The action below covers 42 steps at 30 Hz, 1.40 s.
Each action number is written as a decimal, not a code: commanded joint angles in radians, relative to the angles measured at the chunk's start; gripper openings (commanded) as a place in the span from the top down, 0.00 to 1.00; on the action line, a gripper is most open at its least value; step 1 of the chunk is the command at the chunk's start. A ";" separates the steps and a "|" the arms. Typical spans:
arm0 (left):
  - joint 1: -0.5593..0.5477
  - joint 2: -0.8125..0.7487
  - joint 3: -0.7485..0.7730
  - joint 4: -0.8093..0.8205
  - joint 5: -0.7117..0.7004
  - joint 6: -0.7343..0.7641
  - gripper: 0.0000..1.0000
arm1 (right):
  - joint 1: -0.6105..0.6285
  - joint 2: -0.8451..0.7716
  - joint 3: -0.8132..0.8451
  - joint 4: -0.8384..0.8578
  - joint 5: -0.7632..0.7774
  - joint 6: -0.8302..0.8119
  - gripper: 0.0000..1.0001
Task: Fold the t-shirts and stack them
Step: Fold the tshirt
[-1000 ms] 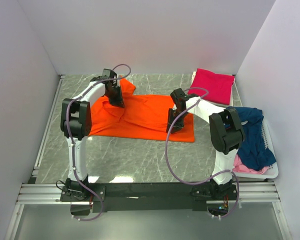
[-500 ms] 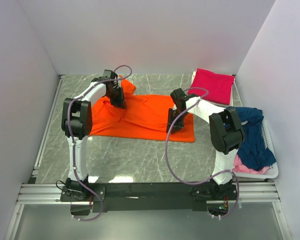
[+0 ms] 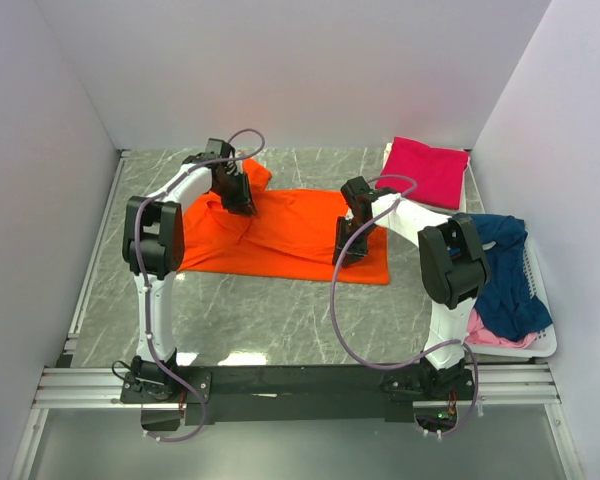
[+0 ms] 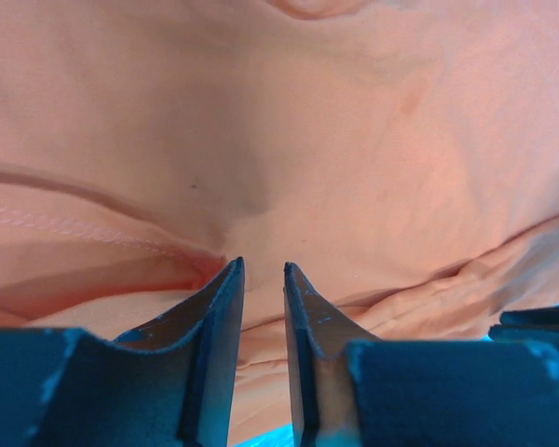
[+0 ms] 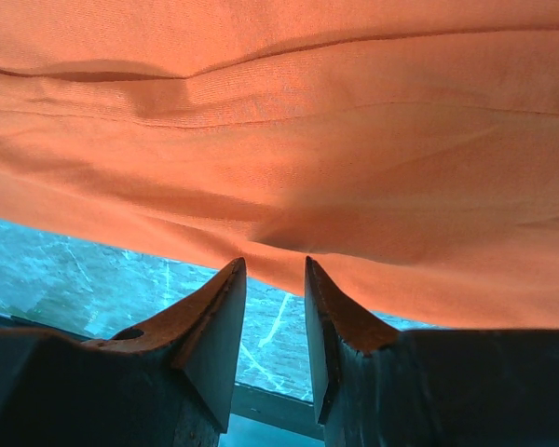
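Note:
The bright orange t-shirt lies spread across the middle of the table. My left gripper is down on its far left part, near the sleeve. In the left wrist view the jaws are nearly closed, and creases in the orange cloth run to their tips. My right gripper is at the near hem, right of centre. Its jaws stand narrowly apart at the hem of the orange cloth. The magenta-pink t-shirt lies folded at the back right.
A white plastic basket at the right edge holds a navy blue tee draped over a pale pink one. White walls close in the left, back and right. The metal rail carrying the arm bases runs along the near edge.
My left gripper has shifted slightly to the right. My right arm has not moved.

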State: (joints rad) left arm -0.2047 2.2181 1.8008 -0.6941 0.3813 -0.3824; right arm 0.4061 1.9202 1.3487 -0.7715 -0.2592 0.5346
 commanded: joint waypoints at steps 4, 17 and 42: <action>0.004 -0.144 -0.070 0.039 -0.198 -0.030 0.64 | 0.008 -0.006 0.015 -0.009 0.000 -0.001 0.61; 0.002 -0.172 -0.090 0.057 -0.262 -0.039 0.56 | 0.013 -0.003 0.023 -0.014 0.000 -0.002 0.60; -0.022 -0.060 -0.103 0.070 -0.239 -0.052 0.57 | 0.022 0.008 0.038 -0.020 -0.002 0.008 0.60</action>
State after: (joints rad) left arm -0.2203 2.1422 1.6447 -0.6189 0.1371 -0.4347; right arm 0.4202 1.9217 1.3560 -0.7792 -0.2600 0.5350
